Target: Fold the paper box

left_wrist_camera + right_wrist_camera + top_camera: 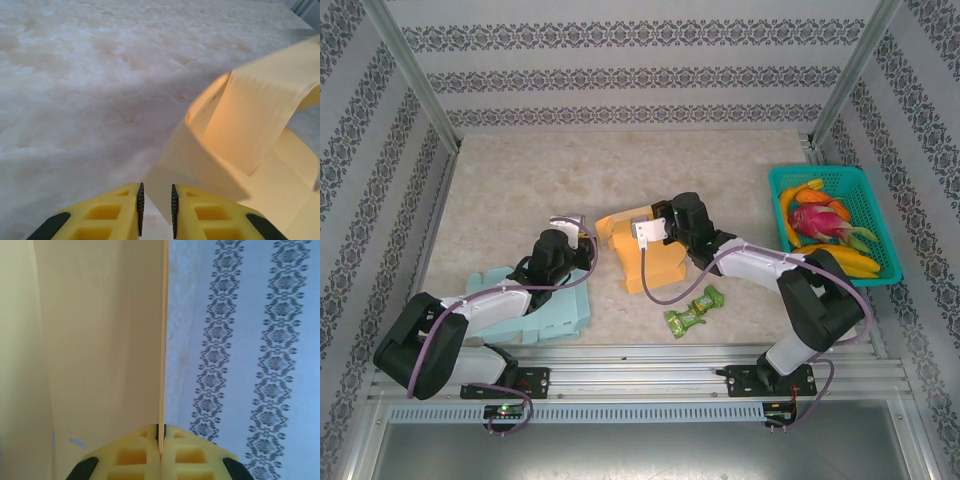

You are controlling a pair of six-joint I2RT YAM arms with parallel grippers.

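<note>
Item: orange paper box [665,262], left of green basket [820,170]; my right gripper [160,437] clamps its upright wall [100,340], my left gripper [157,210] gapes slightly, just short of a flap corner [156,194]; unpinched, that flap may spring open.

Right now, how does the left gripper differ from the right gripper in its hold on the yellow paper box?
The right gripper is shut on a thin wall of the yellow paper box; the left gripper has jaws slightly apart. The right gripper pinches its wall; the left gripper has nothing in its gap. Both have yellow fingers.
</note>
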